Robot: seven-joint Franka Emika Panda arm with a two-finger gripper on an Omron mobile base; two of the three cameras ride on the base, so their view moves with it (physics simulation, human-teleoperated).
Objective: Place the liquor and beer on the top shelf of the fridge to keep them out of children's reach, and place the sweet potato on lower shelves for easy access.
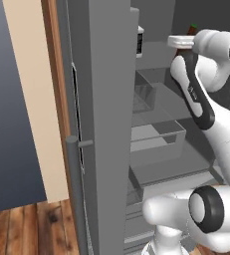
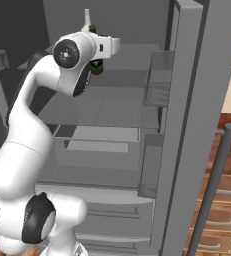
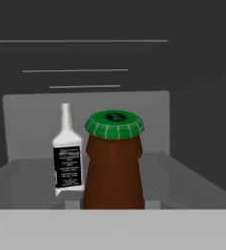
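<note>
Two bottles sit high in the fridge (image 1: 106, 99): the claw (image 2: 96, 67) grips the beer (image 3: 113, 161), liquor (image 3: 68, 158) just beyond, so release on the top shelf (image 3: 192, 180) comes next.

arm's stretched way up and forward, elbow bent, wrist turned level at the top. gripper (image 2: 95, 64) sits at the end of it, jaws nearly closed, clamped round the beer (image 3: 113, 163) neck.

Beer (image 3: 113, 166) upright right before my hand camera; liquor (image 3: 67, 161) upright behind it, to its left in hand view, both inside fridge (image 1: 104, 99), liquor on top shelf (image 3: 16, 180), apart
</note>
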